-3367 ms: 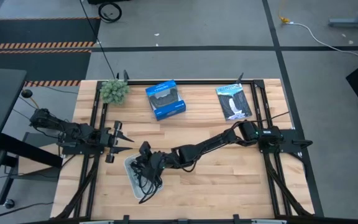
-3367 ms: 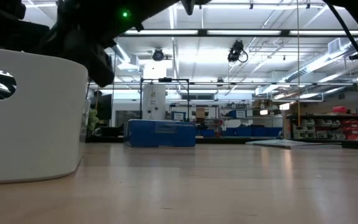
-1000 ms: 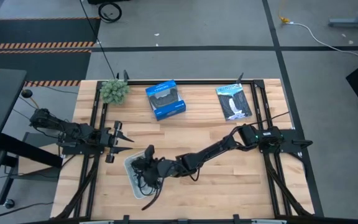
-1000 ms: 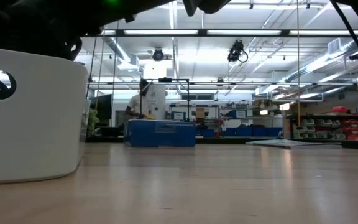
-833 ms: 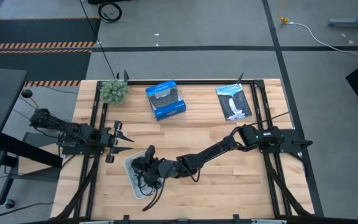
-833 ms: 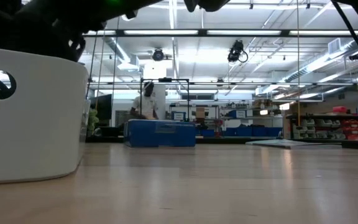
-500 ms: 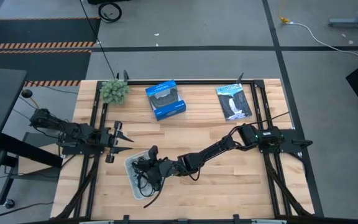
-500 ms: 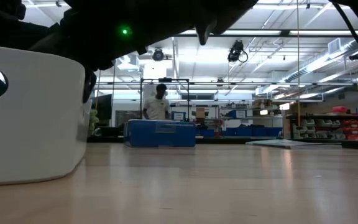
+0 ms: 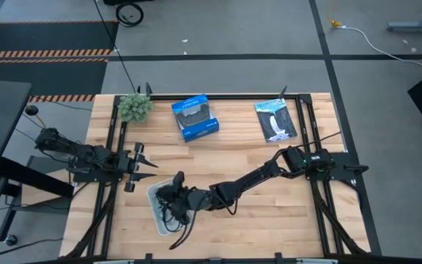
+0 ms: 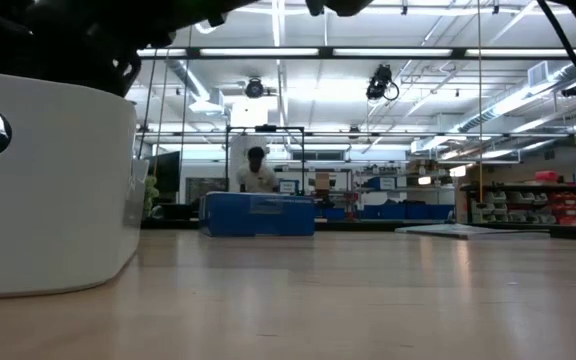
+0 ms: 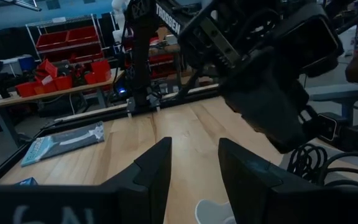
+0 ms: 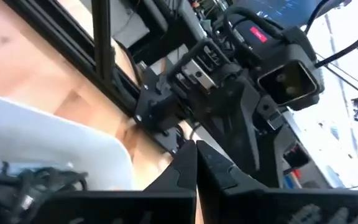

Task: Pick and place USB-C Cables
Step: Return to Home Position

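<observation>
Black USB-C cables lie tangled in the white tray by the table's near-left side. One black tail hangs over the tray's near rim onto the wood. My right gripper reaches across the table and hovers over the tray's far part, shut. The right wrist view shows the cables below it in the tray. My left gripper waits open just left of the tray, facing the right arm. The white and pale cables do not show.
A blue box and a flat black-and-white packet lie along the far edge, with a green plant-like clump at the far-left corner. Bare wood spreads right of the tray. A person stands in the room beyond.
My right gripper has lifted a little above the tray and come back down over it, staying shut. In the low view the tray's wall has shifted slightly toward the table's left. The person in the room behind has walked to the right.
</observation>
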Robot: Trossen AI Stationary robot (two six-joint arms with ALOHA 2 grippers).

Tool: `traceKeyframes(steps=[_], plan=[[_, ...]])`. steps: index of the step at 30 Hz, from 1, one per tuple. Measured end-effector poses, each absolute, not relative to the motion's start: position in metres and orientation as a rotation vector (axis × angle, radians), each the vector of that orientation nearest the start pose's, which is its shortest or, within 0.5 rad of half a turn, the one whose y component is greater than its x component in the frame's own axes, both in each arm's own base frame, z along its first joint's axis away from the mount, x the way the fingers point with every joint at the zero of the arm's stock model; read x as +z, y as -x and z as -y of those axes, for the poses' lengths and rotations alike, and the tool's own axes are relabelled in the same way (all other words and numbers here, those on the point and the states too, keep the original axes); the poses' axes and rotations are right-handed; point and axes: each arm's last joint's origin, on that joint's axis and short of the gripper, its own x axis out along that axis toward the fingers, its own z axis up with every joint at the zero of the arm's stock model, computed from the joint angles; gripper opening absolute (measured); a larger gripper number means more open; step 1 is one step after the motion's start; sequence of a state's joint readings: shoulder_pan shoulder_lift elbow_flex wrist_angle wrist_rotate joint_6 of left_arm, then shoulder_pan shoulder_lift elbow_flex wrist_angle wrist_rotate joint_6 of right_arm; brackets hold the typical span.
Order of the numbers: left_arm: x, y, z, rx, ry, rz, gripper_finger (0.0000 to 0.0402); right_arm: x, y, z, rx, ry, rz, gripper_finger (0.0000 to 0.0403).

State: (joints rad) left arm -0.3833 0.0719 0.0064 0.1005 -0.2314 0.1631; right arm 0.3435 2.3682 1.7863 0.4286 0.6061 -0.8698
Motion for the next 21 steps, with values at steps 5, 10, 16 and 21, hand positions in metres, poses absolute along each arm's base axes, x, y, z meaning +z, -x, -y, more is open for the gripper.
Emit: traceKeyframes(steps=[5,10,16,21], plan=[[0.17,-0.096,0.032,-0.149,-0.152,0.047,0.0142,0.206,-0.507,-0.161,-0.237,0.966,-0.292,0.0003],[0.17,-0.096,0.032,-0.149,-0.152,0.048,0.0142,0.231,-0.494,-0.154,-0.216,0.929,-0.379,0.0002],[0.17,-0.096,0.032,-0.148,-0.152,0.048,0.0142,0.269,-0.468,-0.145,-0.204,0.816,-0.488,0.0002],[0.17,-0.096,0.032,-0.149,-0.152,0.048,0.0142,0.296,-0.441,-0.136,-0.145,0.634,-0.568,0.0002]])
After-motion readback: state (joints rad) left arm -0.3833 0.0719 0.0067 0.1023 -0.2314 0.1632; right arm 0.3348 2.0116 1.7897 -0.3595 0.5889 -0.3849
